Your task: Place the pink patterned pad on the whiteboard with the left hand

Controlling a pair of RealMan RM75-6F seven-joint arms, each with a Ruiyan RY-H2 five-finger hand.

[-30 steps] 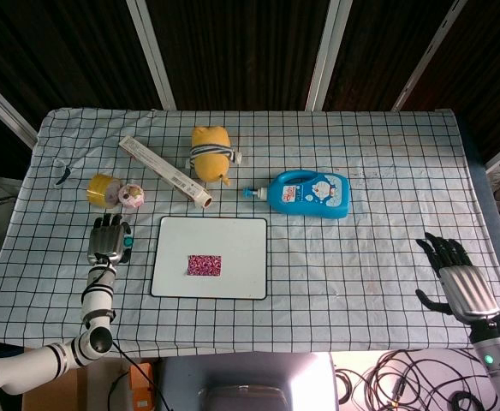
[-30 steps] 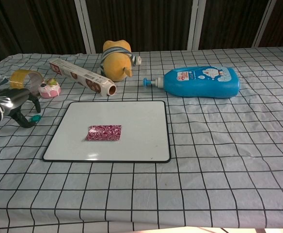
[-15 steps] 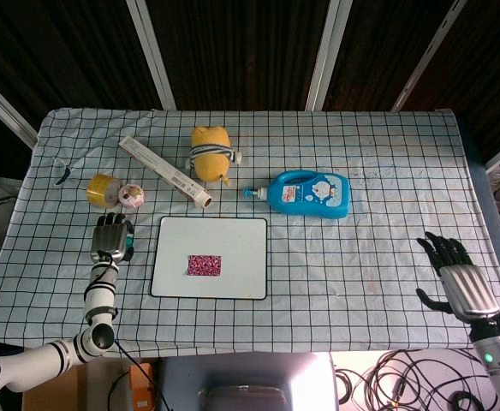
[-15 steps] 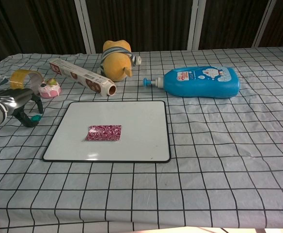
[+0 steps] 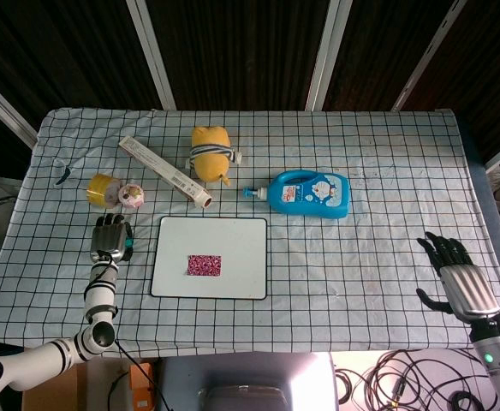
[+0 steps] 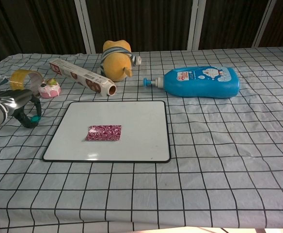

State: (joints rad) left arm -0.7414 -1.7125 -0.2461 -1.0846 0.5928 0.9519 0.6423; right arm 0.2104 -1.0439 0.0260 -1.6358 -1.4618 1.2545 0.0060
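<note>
The pink patterned pad (image 5: 204,265) (image 6: 103,132) lies flat near the middle of the whiteboard (image 5: 233,240) (image 6: 132,121), with nothing touching it. My left hand (image 5: 110,238) (image 6: 15,107) hovers low over the cloth just left of the board. It holds nothing and its dark fingers bend downward. My right hand (image 5: 455,278) is far off at the table's right front edge, empty with its fingers spread. The chest view does not show it.
Behind the board lie a long patterned box (image 5: 164,171) (image 6: 81,75), a yellow plush toy (image 5: 211,152) (image 6: 116,60) and a blue bottle (image 5: 310,193) (image 6: 199,81) on its side. A yellow tape roll (image 5: 103,188) (image 6: 23,77) and a small pink toy (image 5: 132,196) (image 6: 49,89) sit just beyond my left hand.
My left hand's fingers have curled in a little and the hand has barely shifted. The pad, the board and my right hand have stayed put.
</note>
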